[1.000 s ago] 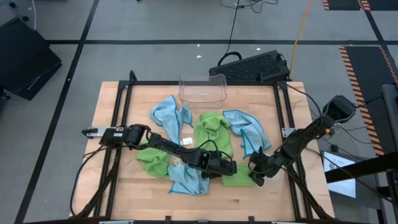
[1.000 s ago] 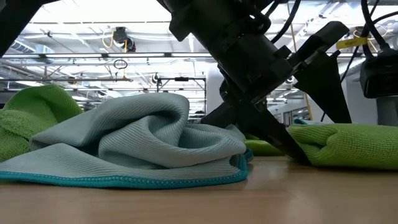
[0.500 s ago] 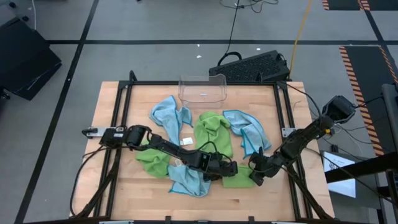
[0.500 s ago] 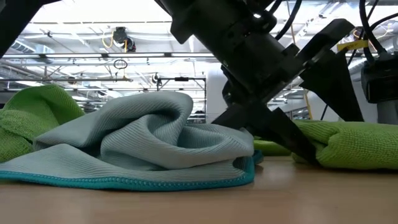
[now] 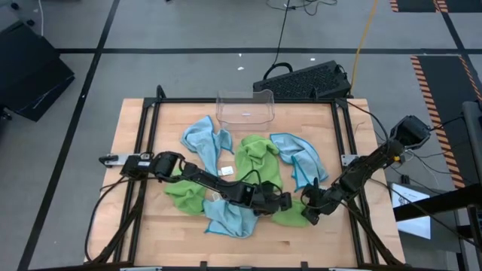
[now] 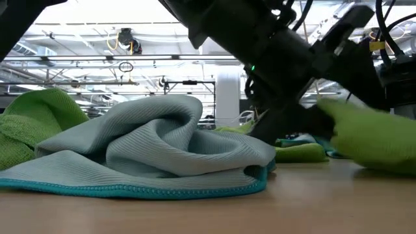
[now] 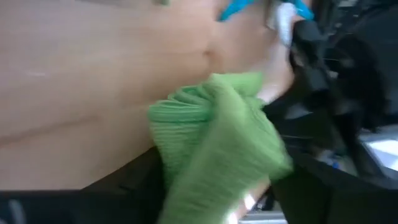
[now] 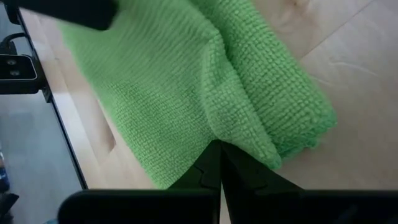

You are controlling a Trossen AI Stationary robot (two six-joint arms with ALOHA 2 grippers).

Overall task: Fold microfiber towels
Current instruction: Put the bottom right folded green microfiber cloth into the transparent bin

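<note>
A lime green towel lies near the table's front right, between my two grippers. My left gripper is at its left side and closing on it. The towel bulges between that gripper's fingers in the left wrist view. My right gripper is shut at the towel's right edge. In the low view the towel is raised and blurred. Other towels lie crumpled: a light blue one at the front and a green one to the left. My left gripper holds the green towel's left part, a bunched fold of several layers, between its two fingers. It comes slanting down from the table's left. That part is lifted off the table. My right gripper pinches the towel's right edge at its fingertips, slanting down from the right. Creases run into the shut tips. The cloth beyond them lies on the table.
More crumpled towels lie mid-table: one green and two light blue. A clear plastic bin stands at the far edge. Bare wood shows along the front edge.
My left gripper has tipped upward and edged toward the right gripper, raising the green towel's left part off the table. The towel has bunched up narrower. Its right edge stays at the right gripper, which has kept still.
</note>
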